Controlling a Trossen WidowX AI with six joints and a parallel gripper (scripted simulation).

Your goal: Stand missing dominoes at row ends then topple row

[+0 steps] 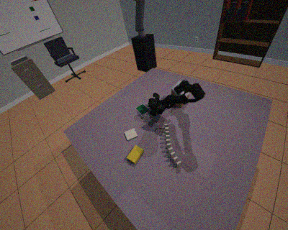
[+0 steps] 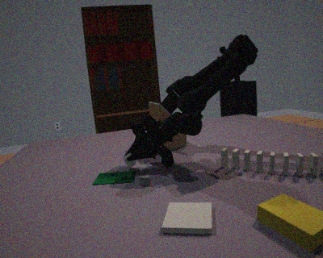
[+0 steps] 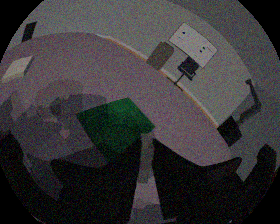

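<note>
A row of several pale dominoes [image 1: 171, 144] stands on the purple mat; it also shows in the exterior view [image 2: 272, 161]. My gripper [image 1: 153, 116] hangs low over the mat just beyond the row's far end, next to a flat green tile [image 1: 142, 108]. It is shut on a pale domino [image 3: 147, 192], which shows as a narrow strip between the dark fingers in the wrist view. In the exterior view the gripper [image 2: 151, 159] is left of the row, its fingertips close to the mat. A small grey piece [image 2: 143, 181] lies beside the green tile [image 2: 115, 177].
A white block [image 1: 130, 134] and a yellow block [image 1: 135, 154] lie left of the row. A tan wedge [image 2: 167, 121] stands behind the arm. A black cabinet [image 1: 144, 52], an office chair [image 1: 64, 55] and a bookshelf [image 1: 250, 30] stand off the mat.
</note>
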